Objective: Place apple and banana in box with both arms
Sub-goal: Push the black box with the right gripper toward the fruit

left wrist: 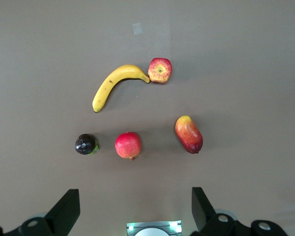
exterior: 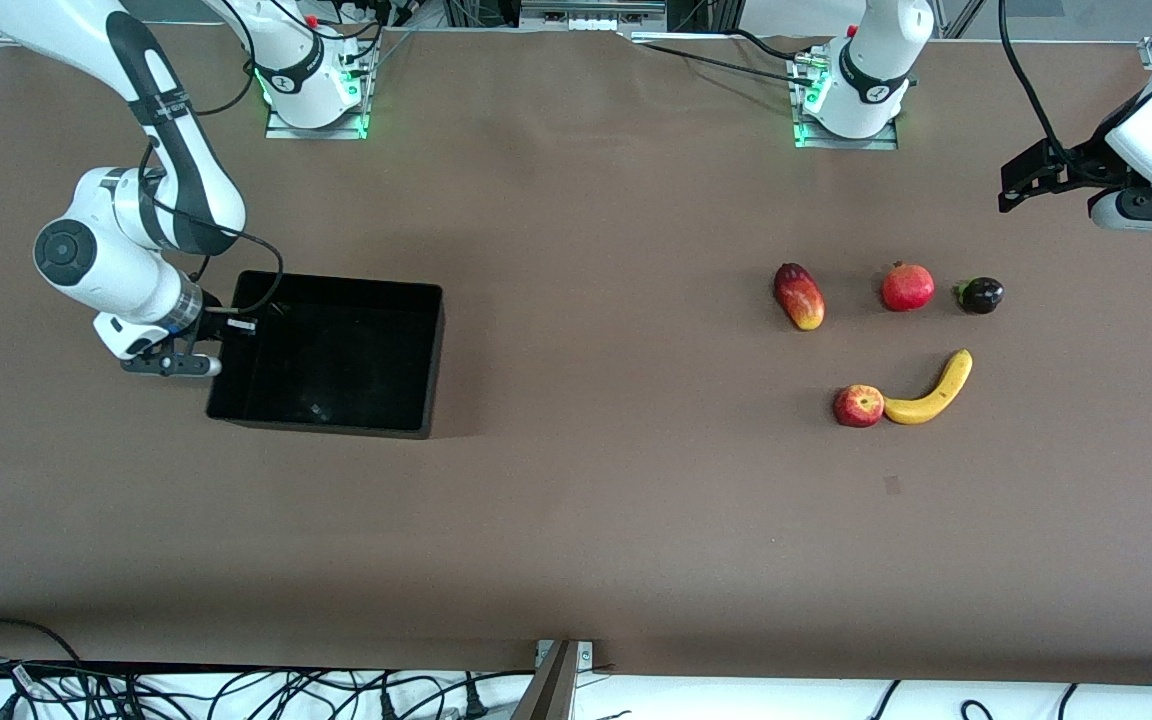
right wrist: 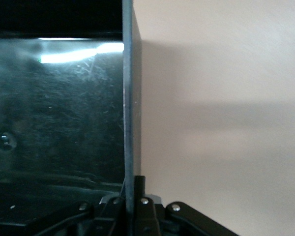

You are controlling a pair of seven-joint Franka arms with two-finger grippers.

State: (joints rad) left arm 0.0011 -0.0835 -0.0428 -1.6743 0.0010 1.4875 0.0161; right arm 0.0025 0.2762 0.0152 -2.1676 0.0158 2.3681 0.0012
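Black box (exterior: 336, 350) wall is pinched in the closed right gripper (exterior: 198, 348), so drag it steadily toward the fruit while the left gripper (exterior: 1021, 185) waits spread empty at the table's edge.

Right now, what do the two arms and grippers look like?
Both arms are white, jointed, with dark round joint caps, black cables and green-lit bases. The right arm has a black band along its upper link; its gripper is black, two-fingered. The left gripper is black too, with flat angular fingers.
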